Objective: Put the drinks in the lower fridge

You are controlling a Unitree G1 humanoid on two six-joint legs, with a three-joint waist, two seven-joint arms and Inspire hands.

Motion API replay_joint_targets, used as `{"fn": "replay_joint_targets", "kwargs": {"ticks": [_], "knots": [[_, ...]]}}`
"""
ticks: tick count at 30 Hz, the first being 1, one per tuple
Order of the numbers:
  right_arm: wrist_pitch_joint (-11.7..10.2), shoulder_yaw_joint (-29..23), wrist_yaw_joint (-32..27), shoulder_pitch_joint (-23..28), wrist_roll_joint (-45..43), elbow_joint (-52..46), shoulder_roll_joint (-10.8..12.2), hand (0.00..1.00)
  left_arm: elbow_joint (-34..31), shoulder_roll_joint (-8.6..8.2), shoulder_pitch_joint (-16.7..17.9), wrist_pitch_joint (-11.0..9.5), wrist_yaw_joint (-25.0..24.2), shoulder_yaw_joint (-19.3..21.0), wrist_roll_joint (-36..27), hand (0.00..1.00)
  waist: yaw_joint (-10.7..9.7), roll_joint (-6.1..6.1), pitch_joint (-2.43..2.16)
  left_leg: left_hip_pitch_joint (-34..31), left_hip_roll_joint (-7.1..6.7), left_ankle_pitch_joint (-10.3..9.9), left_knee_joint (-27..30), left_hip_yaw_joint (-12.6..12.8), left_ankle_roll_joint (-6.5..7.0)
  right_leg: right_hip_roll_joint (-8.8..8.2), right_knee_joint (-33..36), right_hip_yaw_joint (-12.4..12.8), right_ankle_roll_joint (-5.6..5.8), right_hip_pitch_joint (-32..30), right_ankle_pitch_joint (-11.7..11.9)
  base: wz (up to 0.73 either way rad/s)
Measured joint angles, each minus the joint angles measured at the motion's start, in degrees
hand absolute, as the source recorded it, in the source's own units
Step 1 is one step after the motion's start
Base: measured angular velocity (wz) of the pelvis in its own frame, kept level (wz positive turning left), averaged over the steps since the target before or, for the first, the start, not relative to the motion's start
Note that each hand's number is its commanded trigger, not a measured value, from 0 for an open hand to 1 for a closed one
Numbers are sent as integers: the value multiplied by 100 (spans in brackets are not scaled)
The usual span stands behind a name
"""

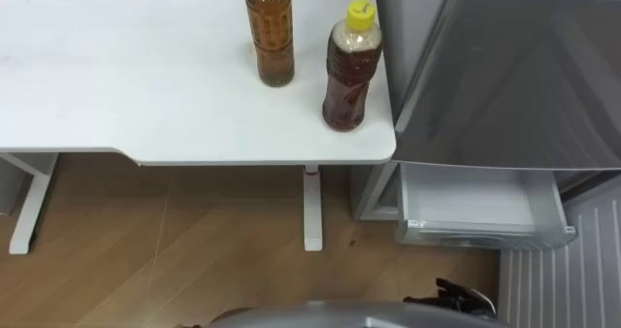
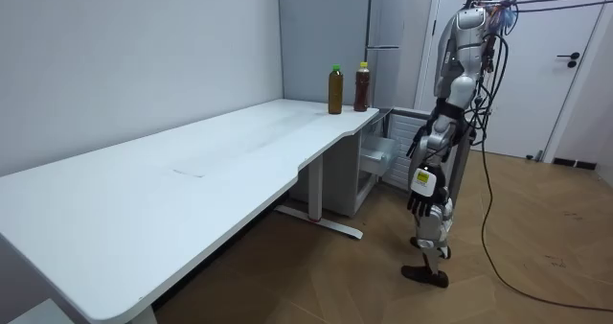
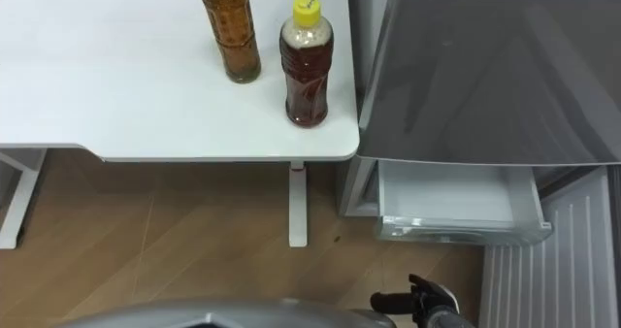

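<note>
Right hand low at the bottom of the eye views, dark, above the light brown wooden floor and near the front of the pulled-out drawer. Holding no bottle; spread open. Left hand hanging beside the thigh in the room view, fingers loose and pointing down, nothing in them.

Just ahead of the right hand, the white plastic lower fridge drawer, standing open, with no bottle visible inside. Above it, the tall grey fridge with its smooth door closed.

To the left of the fridge, the white flat table, its rounded corner just beside the fridge. Near that corner, upright, the amber drink bottle with yellow cap. A little further back and to its left, near but apart, also upright, the amber drink bottle with green cap. Both drinks on the table, not yet in the fridge.

In the room view, standing upright on the wooden floor, facing the table corner and the open drawer.
</note>
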Motion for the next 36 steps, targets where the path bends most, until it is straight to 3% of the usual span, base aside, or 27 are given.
{"fn": "replay_joint_targets", "kwargs": {"ticks": [22,32,36], "knots": [[-41,-41,28,-6,-8,33,1,0,5,0,71,-59,159,20,-212,0,-6,8,-2,-25,-10,-27,18,-37,9,-12,-10,-15,0,-13,-1,0],[-2,-153,-130,-95,3,277,14,0,61,9,94,-146,1039,602,-1437,0,-1,8,-1,-21,-17,-31,42,-74,15,-53,-8,-58,2,20,-6,1],[21,-154,-269,-81,11,280,13,0,71,4,85,-253,1646,1035,-2267,0,13,31,0,-17,-9,-35,27,-136,20,-41,-5,-107,5,26,-8,4]]}}
